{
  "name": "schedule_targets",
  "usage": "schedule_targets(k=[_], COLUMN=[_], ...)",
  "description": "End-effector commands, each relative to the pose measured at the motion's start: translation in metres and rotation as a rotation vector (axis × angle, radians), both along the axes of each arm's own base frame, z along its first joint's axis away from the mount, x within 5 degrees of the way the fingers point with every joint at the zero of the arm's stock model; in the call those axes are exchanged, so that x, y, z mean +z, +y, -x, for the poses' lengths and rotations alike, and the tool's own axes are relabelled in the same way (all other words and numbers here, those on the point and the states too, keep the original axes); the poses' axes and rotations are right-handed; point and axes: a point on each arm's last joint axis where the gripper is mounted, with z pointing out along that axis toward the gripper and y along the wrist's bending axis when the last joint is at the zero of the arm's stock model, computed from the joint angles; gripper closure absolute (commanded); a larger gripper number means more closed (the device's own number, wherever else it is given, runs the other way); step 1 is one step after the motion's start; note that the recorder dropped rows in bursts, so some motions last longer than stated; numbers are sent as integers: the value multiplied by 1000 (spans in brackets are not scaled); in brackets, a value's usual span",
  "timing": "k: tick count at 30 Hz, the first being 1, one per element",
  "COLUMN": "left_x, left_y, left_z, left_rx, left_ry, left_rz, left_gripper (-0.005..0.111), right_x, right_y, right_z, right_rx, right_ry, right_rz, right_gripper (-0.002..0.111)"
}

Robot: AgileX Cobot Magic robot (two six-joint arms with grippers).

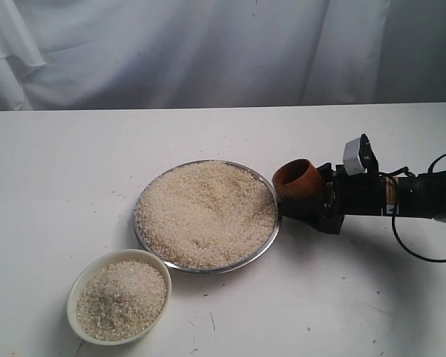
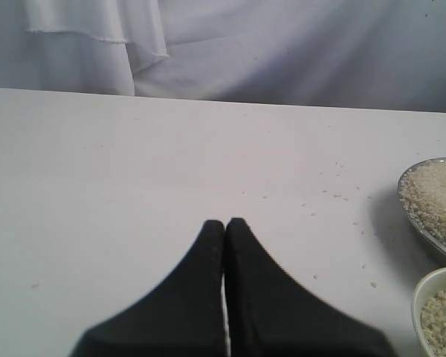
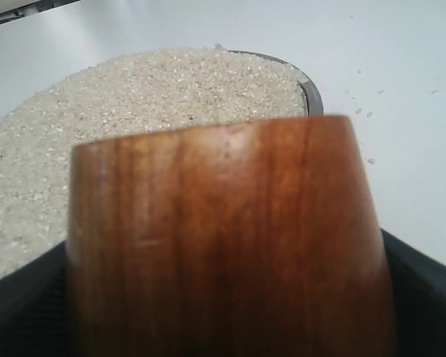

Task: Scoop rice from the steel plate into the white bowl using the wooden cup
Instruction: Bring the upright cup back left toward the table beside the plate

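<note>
The cup [image 1: 297,182] is gripped by the right gripper [image 1: 317,195], its jaws spread wide around the wooden wall. In the right wrist view the cup's reddish-brown side fills the frame, with a black finger [image 3: 22,297] seen at either flank. The cup is held tipped, mouth turned up and toward the plate [image 1: 207,270], right at the plate's right rim. Whether rim and cup are touching cannot be told. The cup's inside is seen as dark, and no grains can be made out in it.

The plate is set mid-table [image 1: 320,297] and is covered nearly edge to edge by rice [image 1: 204,212] in a low mound. The bowl [image 1: 71,296] is placed just beside the plate, at its lower left in the exterior view, and is filled well up with more grains [image 1: 123,301].

The left gripper [image 2: 224,227] is seen only from its own wrist camera: the jaws are pressed together with nothing between them, over bare table. A few loose grains [image 2: 334,195] are scattered near the plate. A white cloth [image 1: 208,52] is hung behind the table.
</note>
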Motion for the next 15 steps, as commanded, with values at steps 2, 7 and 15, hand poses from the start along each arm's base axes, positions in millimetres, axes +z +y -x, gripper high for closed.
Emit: schedule_targets(k=[2,7,15], left_x=[0,0,0], left_y=[0,0,0], left_z=[0,0,0], left_rx=[-2,-2,-2], left_ry=[-13,-13,-13], left_rz=[-2,-2,-2], left_gripper=[107,107,107], right_x=[6,9,16], right_y=[-4,-7,-10], right_z=[-4,-11,-25], right_rx=[-25,-69,-177], right_ry=[-12,-30,-109], right_rz=[-29,-47,-87], right_gripper=[108,108,108])
